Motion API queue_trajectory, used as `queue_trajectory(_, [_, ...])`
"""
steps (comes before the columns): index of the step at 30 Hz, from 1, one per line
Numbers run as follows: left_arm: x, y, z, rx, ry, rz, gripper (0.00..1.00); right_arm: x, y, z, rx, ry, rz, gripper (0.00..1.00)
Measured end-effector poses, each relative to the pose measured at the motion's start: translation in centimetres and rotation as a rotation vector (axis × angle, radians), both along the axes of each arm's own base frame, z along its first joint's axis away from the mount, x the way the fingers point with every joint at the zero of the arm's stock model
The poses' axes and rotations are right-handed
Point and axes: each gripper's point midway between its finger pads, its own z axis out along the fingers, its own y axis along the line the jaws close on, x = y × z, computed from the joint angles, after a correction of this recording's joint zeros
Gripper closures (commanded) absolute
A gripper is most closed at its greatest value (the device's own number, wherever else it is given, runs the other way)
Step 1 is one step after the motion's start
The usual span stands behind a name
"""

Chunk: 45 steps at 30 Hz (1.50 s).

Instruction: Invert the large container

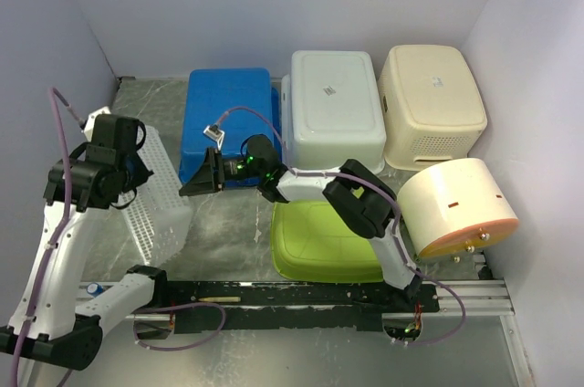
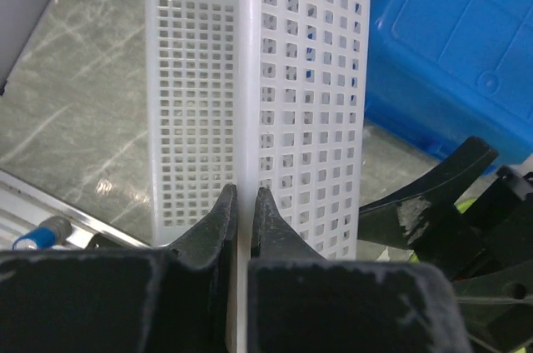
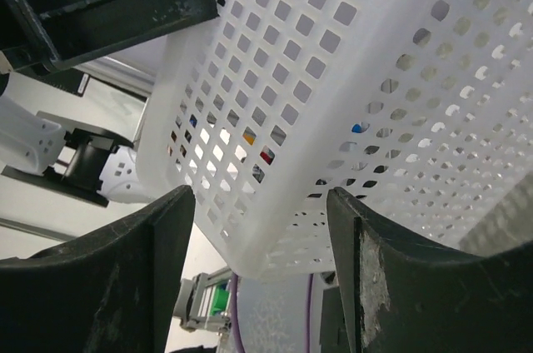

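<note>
The large container is a white perforated basket (image 1: pixel 162 195), tipped up on its side at the left of the table. My left gripper (image 1: pixel 139 173) is shut on the basket's rim; in the left wrist view the fingers (image 2: pixel 243 207) pinch the white rim edge-on, with the mesh wall (image 2: pixel 308 103) rising ahead. My right gripper (image 1: pixel 203 177) is open just right of the basket, apart from it. In the right wrist view its jaws (image 3: pixel 262 228) stand wide, with the basket's rounded corner (image 3: pixel 333 87) close in front of them.
A blue bin (image 1: pixel 228 118), a pale tub (image 1: pixel 333 109) and a cream basket (image 1: pixel 429 104) stand upside down along the back. A round cream container (image 1: pixel 456 204) lies on its side at right. A green tub (image 1: pixel 319 243) lies at the front centre. A metal rail (image 1: pixel 319 294) runs along the near edge.
</note>
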Motion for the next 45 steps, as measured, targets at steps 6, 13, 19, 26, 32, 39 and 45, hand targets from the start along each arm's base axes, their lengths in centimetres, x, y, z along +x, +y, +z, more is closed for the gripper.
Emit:
queue_trajectory(6, [3.2, 0.3, 1.8, 0.003, -0.009, -0.088, 0.93, 0.2, 1.0, 0.7, 0.027, -0.016, -0.004, 0.35])
queue_trajectory(13, [5.8, 1.9, 2.0, -0.025, -0.018, -0.100, 0.93, -2.9, 1.6, -0.9, -0.029, -0.042, 0.071, 0.32])
queue_trajectory(19, [5.0, 1.0, 0.7, -0.083, -0.035, -0.096, 0.93, -1.9, -0.8, -3.5, -0.177, -0.071, -0.002, 0.22])
queue_trajectory(26, [2.2, 0.7, 0.3, -0.147, -0.086, -0.012, 0.93, 4.7, -8.2, -1.8, -0.303, -0.202, -0.286, 0.19])
queue_trajectory(32, [0.7, 0.9, -0.4, -0.167, -0.107, 0.036, 0.44, 5.6, -12.2, 1.5, -0.331, -0.393, -0.421, 0.18])
queue_trajectory(39, [2.9, -1.5, -1.6, -0.252, -0.077, -0.085, 0.01, 3.7, -15.3, 1.9, -0.345, -0.633, -0.427, 0.18])
queue_trajectory(45, [5.1, -2.4, 3.4, -0.241, -0.177, -0.190, 0.00, -1.1, -13.9, 1.7, -0.300, -0.992, -0.265, 0.18])
